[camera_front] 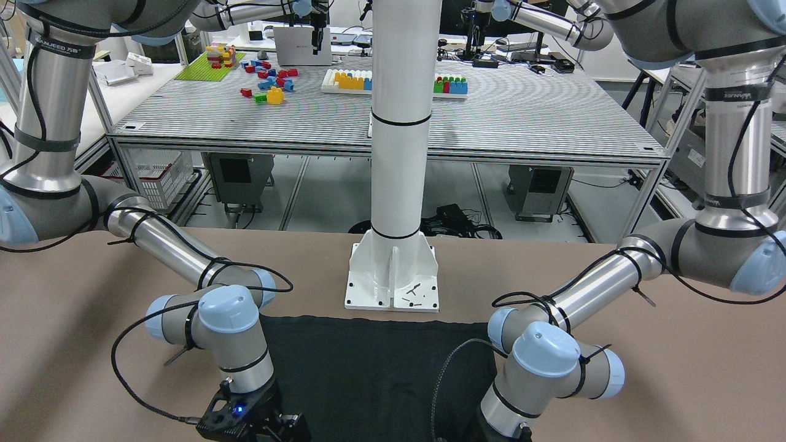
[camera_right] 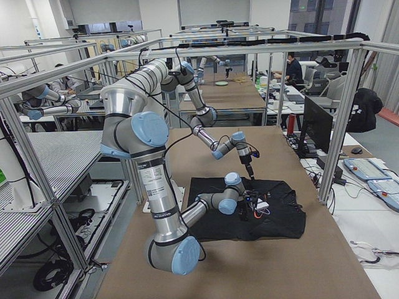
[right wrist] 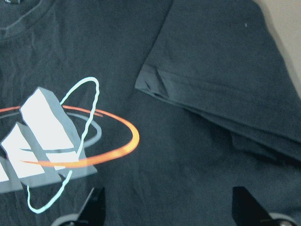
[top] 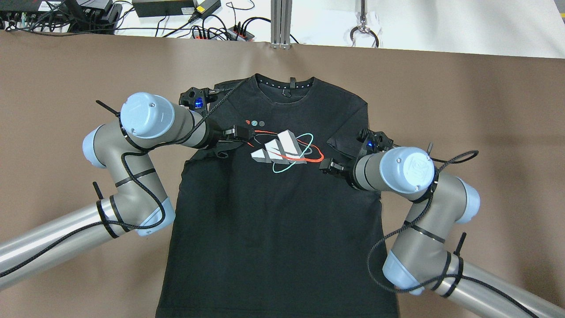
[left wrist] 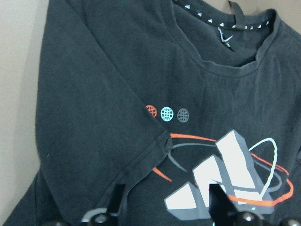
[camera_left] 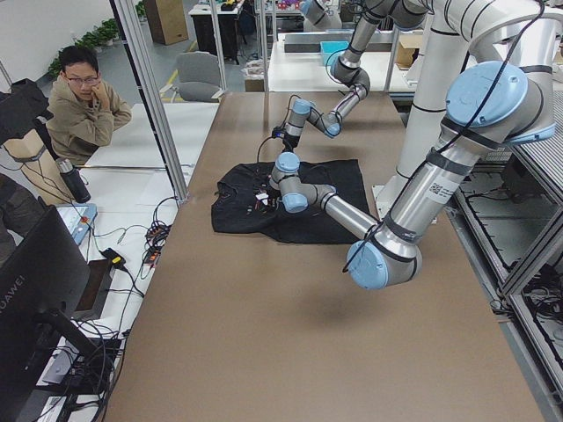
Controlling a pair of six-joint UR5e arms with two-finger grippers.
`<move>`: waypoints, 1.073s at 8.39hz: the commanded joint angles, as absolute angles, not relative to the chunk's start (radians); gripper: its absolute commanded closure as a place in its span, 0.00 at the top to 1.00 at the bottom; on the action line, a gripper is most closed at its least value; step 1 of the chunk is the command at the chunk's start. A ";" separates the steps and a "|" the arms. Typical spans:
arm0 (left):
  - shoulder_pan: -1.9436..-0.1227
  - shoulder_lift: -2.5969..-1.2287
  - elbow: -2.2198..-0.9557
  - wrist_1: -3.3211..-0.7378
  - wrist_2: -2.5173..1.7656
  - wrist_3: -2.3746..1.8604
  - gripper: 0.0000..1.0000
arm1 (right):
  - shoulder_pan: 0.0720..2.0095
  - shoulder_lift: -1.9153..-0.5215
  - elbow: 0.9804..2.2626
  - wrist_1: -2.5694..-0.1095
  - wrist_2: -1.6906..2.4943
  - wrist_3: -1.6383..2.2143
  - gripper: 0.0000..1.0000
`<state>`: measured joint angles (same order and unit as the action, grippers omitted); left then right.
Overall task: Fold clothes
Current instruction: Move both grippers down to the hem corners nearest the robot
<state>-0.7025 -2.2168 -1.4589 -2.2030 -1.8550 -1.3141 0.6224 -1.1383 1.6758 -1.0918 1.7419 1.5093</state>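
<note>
The black T-shirt (top: 273,229) lies flat and print up on the brown table (top: 66,88). In the overhead view its collar is at twelve o'clock, and both sleeves are folded in over the chest. My left claw (left wrist: 164,200) hangs over the sleeve hem at the print's nine o'clock, fingers spread, holding nothing. My right claw (right wrist: 169,205) hangs at the print's three o'clock, jaws wide apart, likewise empty.
</note>
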 commanded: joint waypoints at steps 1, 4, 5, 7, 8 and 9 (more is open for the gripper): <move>-0.677 -2.197 -1.500 -2.201 -1.830 -1.342 1.00 | 0.523 -1.291 1.856 -1.111 1.663 1.636 0.94; -0.649 -2.021 -1.706 -2.201 -1.827 -1.419 1.00 | 0.406 -1.535 2.033 -1.131 1.602 1.796 0.86; -0.626 -1.915 -1.812 -2.201 -1.803 -1.448 1.00 | 0.305 -1.631 2.113 -1.129 1.539 1.915 0.79; -0.585 -1.832 -1.897 -2.200 -1.740 -1.479 1.00 | 0.080 -1.736 2.155 -1.131 1.377 2.105 0.67; -0.575 -1.830 -1.896 -2.201 -1.726 -1.479 1.00 | 0.005 -1.762 2.158 -1.132 1.315 2.133 0.64; -0.575 -1.830 -1.896 -2.200 -1.721 -1.479 1.00 | -0.030 -1.779 2.158 -1.134 1.302 2.143 0.61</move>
